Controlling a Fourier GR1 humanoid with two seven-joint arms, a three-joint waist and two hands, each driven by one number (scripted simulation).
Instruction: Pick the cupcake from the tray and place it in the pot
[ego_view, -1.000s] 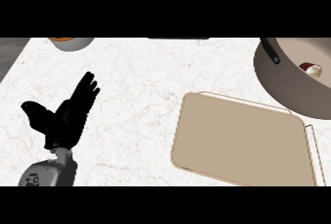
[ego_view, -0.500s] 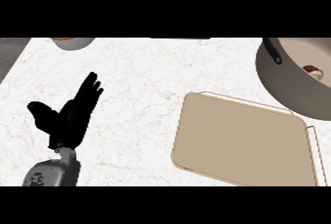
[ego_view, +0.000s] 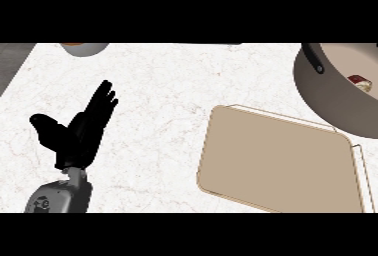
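Left hand (ego_view: 80, 131) drifted slightly | cupcake (ego_view: 360, 82) in pot (ego_view: 336, 98) | tray (ego_view: 277, 160) beside

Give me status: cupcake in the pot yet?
Looks done: the tray shows nothing on it, and a small cupcake-like item sits inside the pot at the view's right edge. In hand: nothing; the left hand rests open over the counter. The right hand is out of view. Nothing visibly left.

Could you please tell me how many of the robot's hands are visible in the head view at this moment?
1: the left hand, open with fingers up, at the view's left over the counter. The right hand is out of view.
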